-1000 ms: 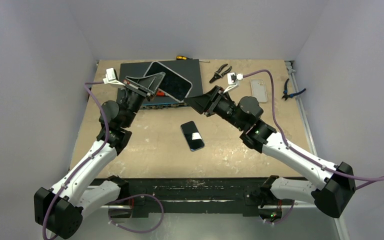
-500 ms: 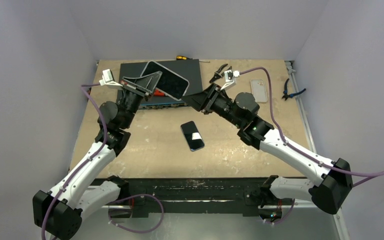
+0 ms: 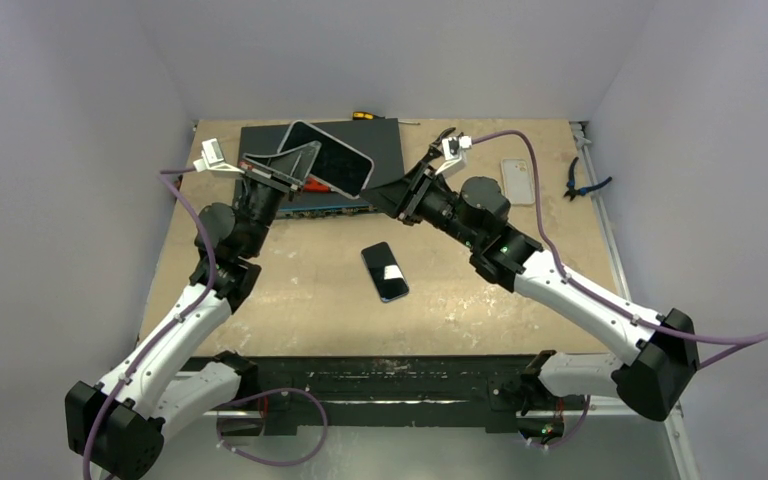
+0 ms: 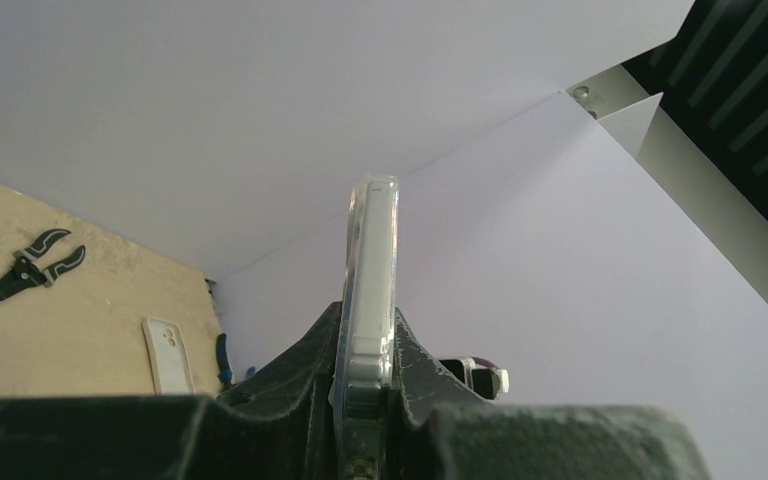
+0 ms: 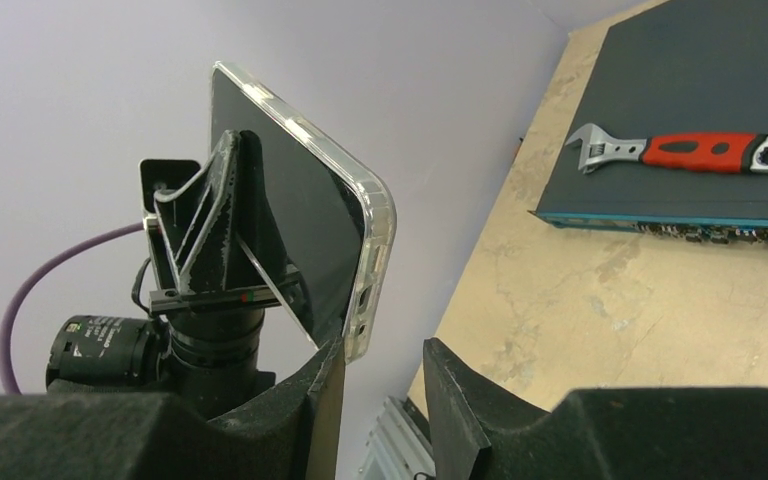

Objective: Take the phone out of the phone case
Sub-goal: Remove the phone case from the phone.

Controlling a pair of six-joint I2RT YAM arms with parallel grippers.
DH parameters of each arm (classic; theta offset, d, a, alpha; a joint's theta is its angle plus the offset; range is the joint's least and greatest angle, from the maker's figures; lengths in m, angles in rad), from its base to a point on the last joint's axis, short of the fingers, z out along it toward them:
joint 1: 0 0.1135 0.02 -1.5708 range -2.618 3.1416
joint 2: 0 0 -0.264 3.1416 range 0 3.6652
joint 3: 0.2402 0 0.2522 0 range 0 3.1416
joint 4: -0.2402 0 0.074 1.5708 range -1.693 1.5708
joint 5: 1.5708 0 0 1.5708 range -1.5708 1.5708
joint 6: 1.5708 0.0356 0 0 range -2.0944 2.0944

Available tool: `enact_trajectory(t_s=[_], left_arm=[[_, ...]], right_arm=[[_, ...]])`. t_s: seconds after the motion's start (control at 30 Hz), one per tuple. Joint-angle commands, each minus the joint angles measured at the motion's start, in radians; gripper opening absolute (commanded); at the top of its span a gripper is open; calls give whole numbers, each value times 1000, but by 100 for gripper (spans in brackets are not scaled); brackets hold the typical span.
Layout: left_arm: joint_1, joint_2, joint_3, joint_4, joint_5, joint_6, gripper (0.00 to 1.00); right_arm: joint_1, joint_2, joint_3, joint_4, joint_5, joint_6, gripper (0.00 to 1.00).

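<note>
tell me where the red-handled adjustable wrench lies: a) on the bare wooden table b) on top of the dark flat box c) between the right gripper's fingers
b: the right wrist view shows the red-handled adjustable wrench lying flat on the top of the dark flat box.

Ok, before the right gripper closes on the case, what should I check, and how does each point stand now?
1. Left gripper shut on the cased phone: ok.
2. Cased phone held up off the table: ok.
3. Right gripper jaws apart, nothing between them: ok.
4. Corner of the case inside the gap of the right jaws: not ok; it shows at the tip of one finger, not between the two.
5. Phone already loosened in the case: cannot tell.
</note>
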Motion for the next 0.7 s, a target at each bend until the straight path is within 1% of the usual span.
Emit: enact_trajectory(t_s=[0.0, 0.17, 0.47, 0.67], left_arm=[[-45, -69, 71, 246, 125, -118, 0], [-46, -71, 68, 267, 137, -98, 0], [-64, -63, 87, 296, 177, -51, 0], [-85, -60, 99, 302, 198, -19, 0]], right_arm=[[-9, 73, 13, -163, 45, 1, 36], [-11, 97, 43, -213, 39, 19, 33], [-16, 146, 85, -283, 29, 35, 33], [-17, 173, 102, -300, 21, 41, 33]])
